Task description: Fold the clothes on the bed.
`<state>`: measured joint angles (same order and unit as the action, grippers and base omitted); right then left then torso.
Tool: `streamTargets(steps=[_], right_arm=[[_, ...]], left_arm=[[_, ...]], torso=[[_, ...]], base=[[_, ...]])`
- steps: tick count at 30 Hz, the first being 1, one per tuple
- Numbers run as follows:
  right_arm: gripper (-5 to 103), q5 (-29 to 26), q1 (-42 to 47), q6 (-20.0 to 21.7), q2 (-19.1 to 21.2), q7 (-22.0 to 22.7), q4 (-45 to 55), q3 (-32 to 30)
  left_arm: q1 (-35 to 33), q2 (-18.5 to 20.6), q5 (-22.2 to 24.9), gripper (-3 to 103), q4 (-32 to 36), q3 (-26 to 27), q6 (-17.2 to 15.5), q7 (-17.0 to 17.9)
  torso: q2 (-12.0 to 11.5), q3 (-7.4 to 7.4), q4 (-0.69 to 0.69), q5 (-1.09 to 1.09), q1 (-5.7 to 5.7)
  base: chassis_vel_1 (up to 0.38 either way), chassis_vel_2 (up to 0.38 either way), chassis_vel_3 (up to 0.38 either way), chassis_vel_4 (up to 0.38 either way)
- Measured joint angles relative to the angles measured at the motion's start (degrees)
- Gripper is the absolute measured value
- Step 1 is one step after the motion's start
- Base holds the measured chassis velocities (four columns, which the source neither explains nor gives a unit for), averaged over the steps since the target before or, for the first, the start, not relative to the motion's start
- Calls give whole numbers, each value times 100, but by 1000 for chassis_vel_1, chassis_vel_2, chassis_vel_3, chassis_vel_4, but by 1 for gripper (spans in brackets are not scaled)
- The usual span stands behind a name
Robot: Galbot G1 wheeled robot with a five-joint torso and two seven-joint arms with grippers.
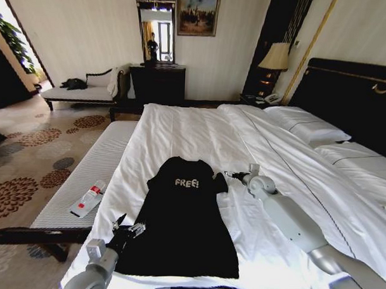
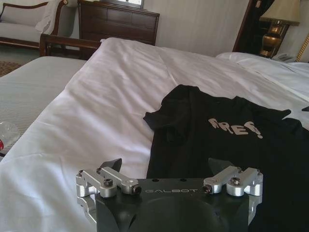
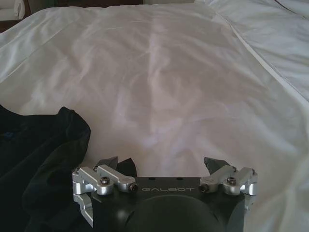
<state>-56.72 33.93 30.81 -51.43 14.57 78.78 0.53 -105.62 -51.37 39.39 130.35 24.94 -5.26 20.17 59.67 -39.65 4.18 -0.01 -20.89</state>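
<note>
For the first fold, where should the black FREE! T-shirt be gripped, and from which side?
Probably at its edges. The T-shirt lies flat, chest up, on the bed. The open left tool sits at its left side edge; the open right tool is beside the right sleeve. Pinch low from outside, since flat cloth offers only edges.

The T-shirt (image 1: 184, 223) lies flat on the duvet of the bed (image 1: 199, 135), near the side edge closest to the robot, collar toward the far side and hem toward the robot. The left gripper (image 1: 123, 228) sits at the shirt's left edge near the hem, jaws spread, and the right gripper (image 1: 237, 176) sits just beside the right sleeve, jaws spread over bare duvet. A bench (image 1: 94, 173) runs along the bed's left side with a bottle (image 1: 88, 199) lying on it, the pillows (image 1: 308, 126) and headboard (image 1: 353, 102) stand to the right, and a lamp (image 1: 275, 58) stands behind the pillows.
</note>
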Motion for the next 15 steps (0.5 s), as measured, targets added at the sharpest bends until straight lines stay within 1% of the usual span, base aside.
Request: streamTargets(steps=[2, 4, 6, 15], right_arm=[[97, 31, -33, 5, -11, -10, -32, 88], [96, 44, -48, 6, -19, -13, -48, 128], [96, 110, -135, 9, -64, -26, -141, 298], [96, 307, -308, -71, -246, -57, -517, 586]], left_arm=[[7, -2, 8, 100, -1, 0, 0, 0], [8, -5, 14, 100, -5, 0, 0, 0], [0, -16, 33, 100, -19, 1, 2, 0], [-39, -22, 70, 100, -23, 35, 12, 0]], torso=[[0, 0, 1, 0, 0], [0, 0, 2, 0, 0], [0, 0, 1, 0, 0], [0, 0, 1, 1, 0]], base=[[0, 0, 0, 0], [0, 0, 0, 0], [0, 0, 0, 0], [0, 0, 0, 0]])
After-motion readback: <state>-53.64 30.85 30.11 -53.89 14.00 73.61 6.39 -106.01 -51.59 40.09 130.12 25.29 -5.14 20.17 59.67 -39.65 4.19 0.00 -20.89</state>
